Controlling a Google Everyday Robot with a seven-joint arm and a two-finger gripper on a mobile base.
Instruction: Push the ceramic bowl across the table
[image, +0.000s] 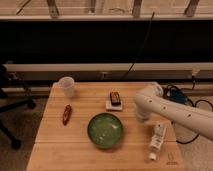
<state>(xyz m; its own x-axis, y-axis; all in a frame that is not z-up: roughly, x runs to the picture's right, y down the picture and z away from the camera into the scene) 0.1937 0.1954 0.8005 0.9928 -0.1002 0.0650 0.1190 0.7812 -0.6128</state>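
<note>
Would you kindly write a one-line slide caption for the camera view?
Gripper right of the green ceramic bowl on the wooden table; plastic cup near the upper-left corner.

Gripper (153, 152) hangs over the table (60, 150) at mid-right, near the ceramic bowl (105, 130). Open wood lies left and front of the bowl. Behind it sits a dark-topped block (115, 100); farther left, a red item (66, 114) and plastic cup (66, 86) stand in the way
</note>
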